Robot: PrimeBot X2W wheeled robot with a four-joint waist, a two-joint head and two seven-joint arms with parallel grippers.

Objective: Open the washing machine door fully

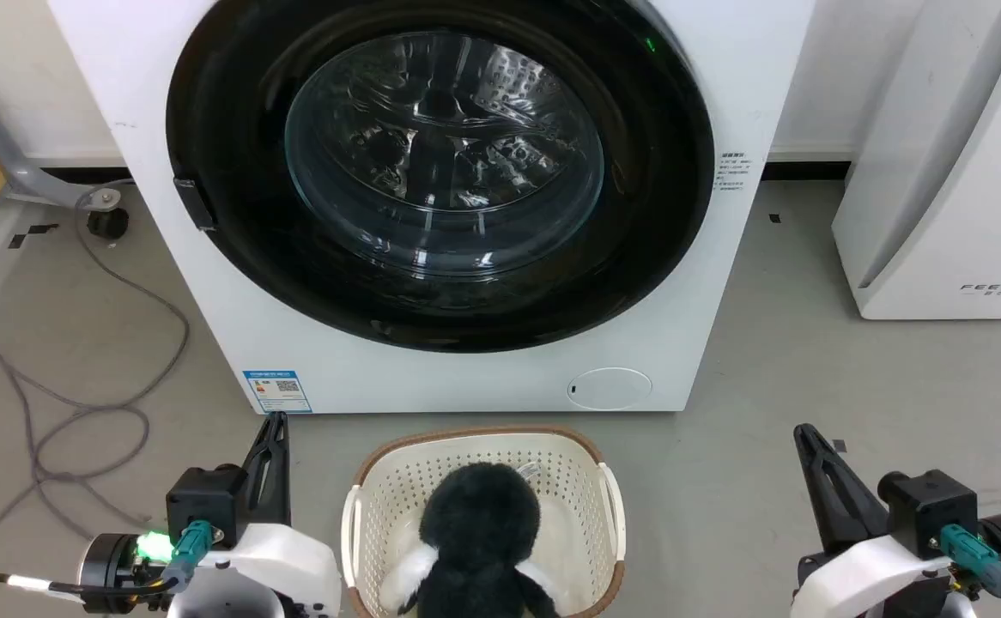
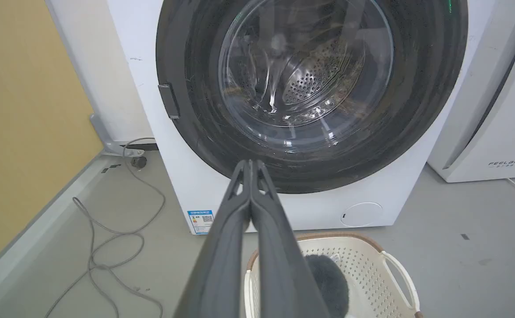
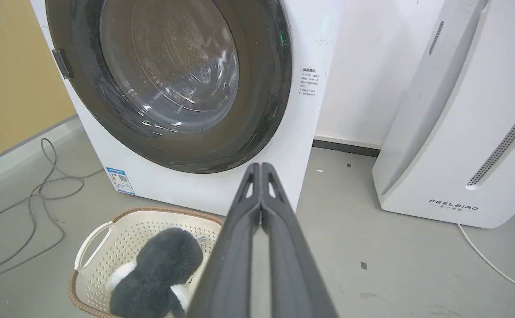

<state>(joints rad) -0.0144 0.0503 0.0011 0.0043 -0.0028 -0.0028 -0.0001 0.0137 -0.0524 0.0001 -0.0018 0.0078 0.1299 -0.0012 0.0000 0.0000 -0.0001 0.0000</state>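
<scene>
There stood the washing machine (image 1: 432, 378), square on at twelve o'clock in the head view. The washing machine door (image 1: 440, 172) was shut flat against its white front: a glossy black ring with a clear glass bowl bulging at its centre and the perforated steel drum glinting behind. A small dark catch (image 1: 194, 202) sat on the door's rim at nine o'clock, and a green light (image 1: 651, 45) glowed near one o'clock. Low on the cabinet, the blue label (image 1: 277, 390) lay at seven o'clock of the door and the small round flap (image 1: 610, 388) at five.

The left gripper (image 1: 276, 422) sat at seven o'clock of the head view, its two long dark fingers pressed together with nothing between them. The left wrist view showed them tip to tip, pointing at the door's lower rim and apart from it. The right gripper (image 1: 803, 432) mirrored it at five o'clock, fingers likewise together and empty, short of the machine.

Between them, at six o'clock, a cream perforated basket (image 1: 353, 515) stood on the grey floor (image 1: 767, 360) just in front of the washer. A dark plush toy (image 1: 479, 532) with white patches sat inside it. A grey cable (image 1: 185, 330) looped across the floor at nine o'clock, and the white FEELBIRD appliance (image 1: 938, 189) stood at three o'clock, beside the washer.
</scene>
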